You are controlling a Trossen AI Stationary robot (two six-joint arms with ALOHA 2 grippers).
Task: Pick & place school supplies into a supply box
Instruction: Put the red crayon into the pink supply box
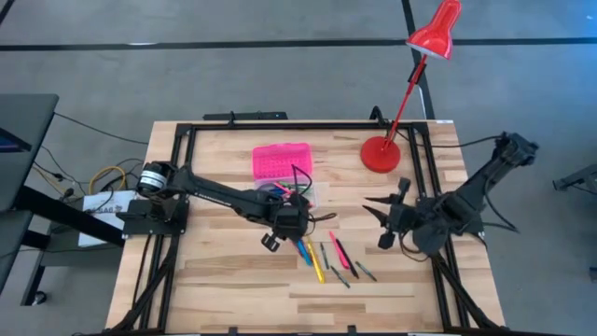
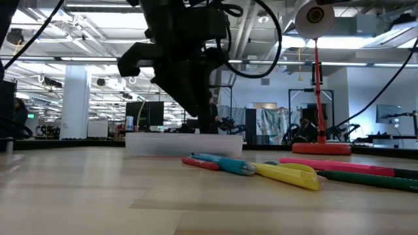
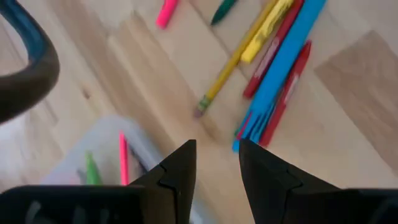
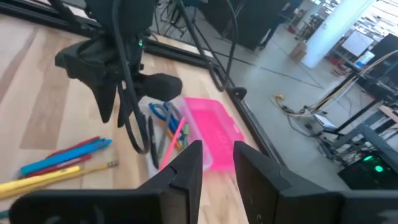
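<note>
Hovering above the wooden table point(image 1: 224, 280), left gripper point(image 3: 217, 165) with jaws slightly apart and empty, blue pen point(image 3: 283, 68) and yellow pencil point(image 3: 233, 62) lying just beyond its fingertips, clear supply box point(image 3: 93, 155) with pink lid point(image 1: 281, 161) beside it, right gripper point(image 4: 216, 163) waiting apart, jaws narrowly parted, empty.

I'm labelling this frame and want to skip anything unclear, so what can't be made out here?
- How many supplies already lie in the supply box: in the high view the left claw and its cables cover the clear base; the wrist views show only part.
- Thin pens lying right of the yellow pencil: too small in the high view to tell their type.
- Right claw: absent from the low view.
</note>
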